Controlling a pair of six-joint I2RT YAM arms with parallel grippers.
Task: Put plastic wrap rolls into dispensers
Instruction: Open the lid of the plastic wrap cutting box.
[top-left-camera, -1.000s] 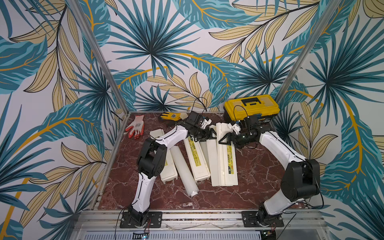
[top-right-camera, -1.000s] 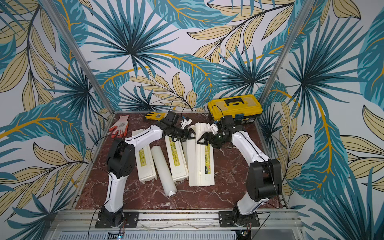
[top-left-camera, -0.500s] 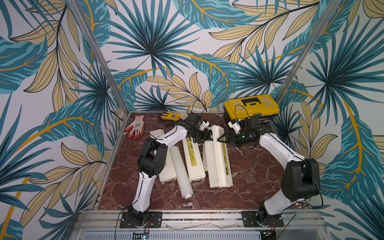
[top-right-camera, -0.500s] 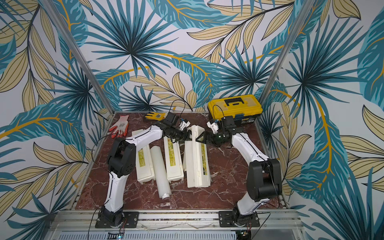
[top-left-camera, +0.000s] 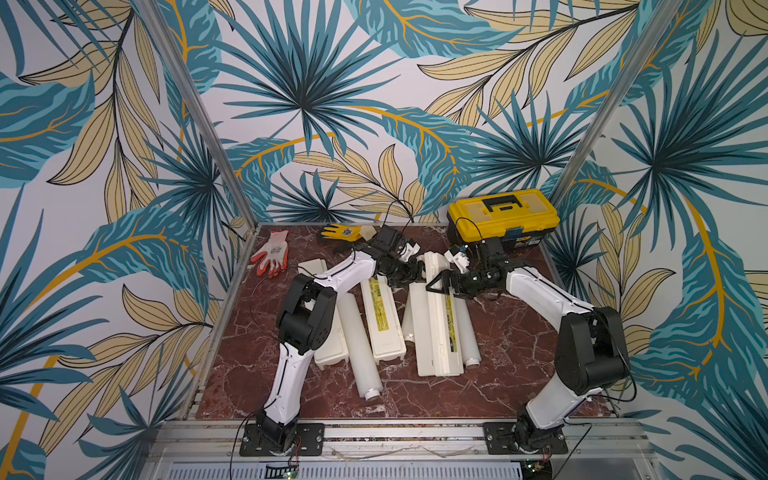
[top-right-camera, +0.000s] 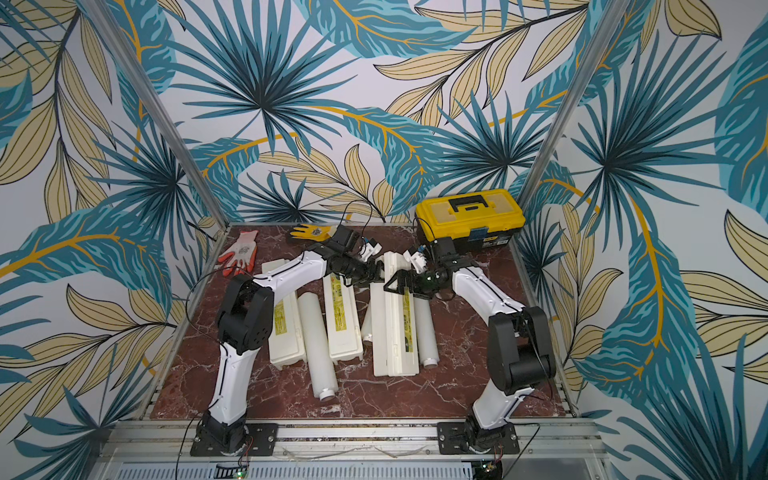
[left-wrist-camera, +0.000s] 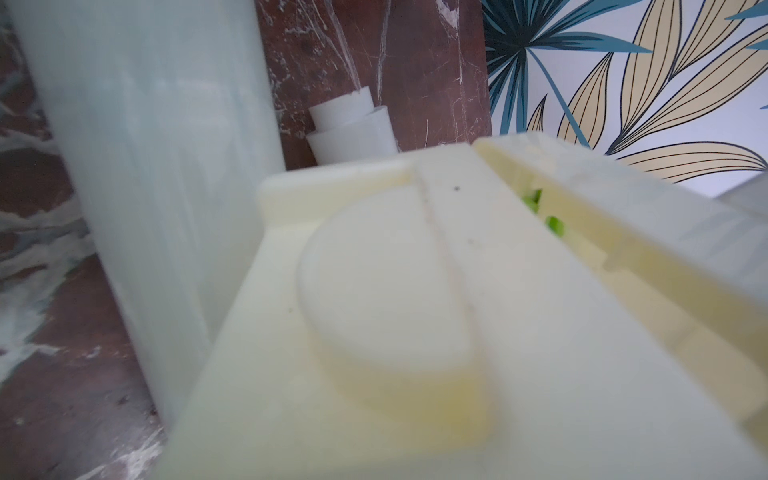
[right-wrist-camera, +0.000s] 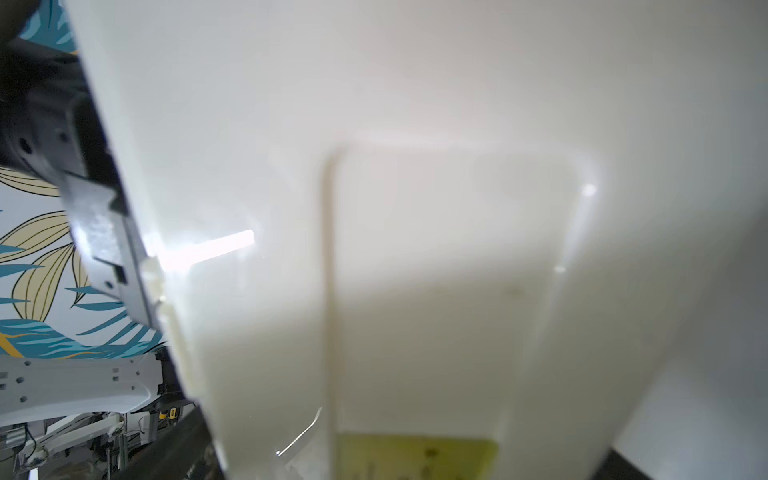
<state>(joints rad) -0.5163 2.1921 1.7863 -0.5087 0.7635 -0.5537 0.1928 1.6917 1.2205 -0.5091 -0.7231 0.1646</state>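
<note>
The dispenser (top-left-camera: 439, 332) is straddled at its far end by the right tool (top-left-camera: 442, 286), whose jaws are spread apart. A roll (top-left-camera: 468, 332) lies against the dispenser on that tool's arm side. The left tool (top-left-camera: 417, 272) is set at the same end; its jaws cannot be judged.

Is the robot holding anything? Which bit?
The left hand seems to pinch the far end of the dispenser nearest the right arm; the grip itself is hidden. The right hand is open above it, holding nothing.
</note>
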